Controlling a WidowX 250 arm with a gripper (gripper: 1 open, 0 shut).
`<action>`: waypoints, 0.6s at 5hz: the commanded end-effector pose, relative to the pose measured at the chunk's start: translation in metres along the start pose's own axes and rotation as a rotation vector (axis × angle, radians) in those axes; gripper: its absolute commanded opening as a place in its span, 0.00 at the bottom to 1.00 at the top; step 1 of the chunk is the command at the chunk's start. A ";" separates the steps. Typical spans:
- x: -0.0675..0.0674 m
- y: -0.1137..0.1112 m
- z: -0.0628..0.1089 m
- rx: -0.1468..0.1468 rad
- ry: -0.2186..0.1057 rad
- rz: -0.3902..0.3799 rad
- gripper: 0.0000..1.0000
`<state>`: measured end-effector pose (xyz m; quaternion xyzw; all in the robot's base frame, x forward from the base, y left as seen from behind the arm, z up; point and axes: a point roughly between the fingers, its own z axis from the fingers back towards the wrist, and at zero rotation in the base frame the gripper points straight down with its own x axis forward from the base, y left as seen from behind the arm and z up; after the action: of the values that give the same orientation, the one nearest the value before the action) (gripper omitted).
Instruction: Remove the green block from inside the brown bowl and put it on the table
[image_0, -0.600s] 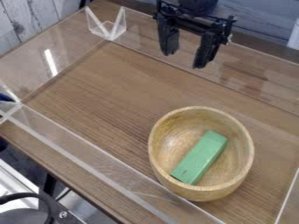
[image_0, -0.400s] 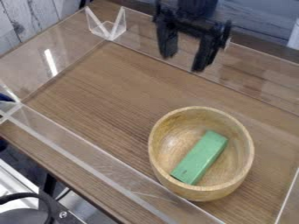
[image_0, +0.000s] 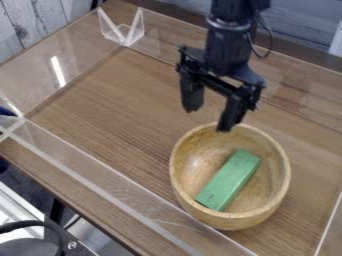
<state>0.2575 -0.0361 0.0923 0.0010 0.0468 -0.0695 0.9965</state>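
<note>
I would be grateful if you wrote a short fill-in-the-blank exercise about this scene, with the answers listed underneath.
The block is coloured ____.
It lies inside the round brown ____.
The tool is ____, with its fingers spread apart.
The table has a surface of brown ____ grain.
Missing words: green; bowl; open; wood

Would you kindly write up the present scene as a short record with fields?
block: green block, lying flat inside the bowl
bowl: brown bowl, upright on the table
gripper: open, above the bowl's far side, holding nothing
table edge: clear walls
task status: block not yet removed
</note>
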 end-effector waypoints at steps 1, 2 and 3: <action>0.006 -0.009 0.008 0.004 -0.088 -0.024 1.00; 0.011 -0.017 0.006 -0.005 -0.097 -0.088 1.00; 0.017 -0.022 0.004 -0.012 -0.102 -0.138 1.00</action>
<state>0.2619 -0.0576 0.0822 -0.0102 0.0237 -0.1340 0.9906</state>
